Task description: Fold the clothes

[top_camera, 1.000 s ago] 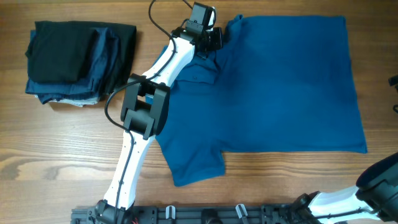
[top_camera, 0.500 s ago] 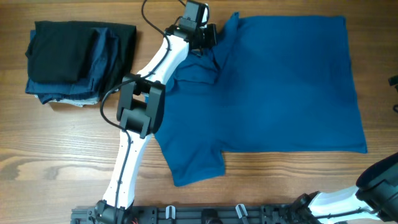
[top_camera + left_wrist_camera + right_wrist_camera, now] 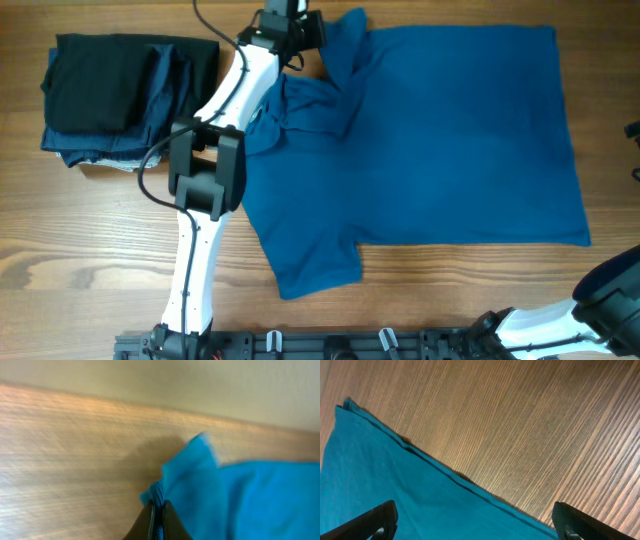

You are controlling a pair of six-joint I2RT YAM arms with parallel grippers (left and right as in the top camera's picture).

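The blue polo shirt (image 3: 460,140) lies spread on the wooden table (image 3: 90,240), with its upper-left portion bunched. The left gripper (image 3: 157,510), jaws together, pinches a fold of the shirt's edge; the wrist view is blurred, and the overhead view crops the gripper at the top border. The right gripper (image 3: 475,527), jaws wide apart, hangs over a shirt edge and holds nothing.

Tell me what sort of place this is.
Probably a robotics lab bench, not a home: a white robot arm rising from a black rail, a blue polo shirt spread on a wooden table, dark folded garments stacked beside it.
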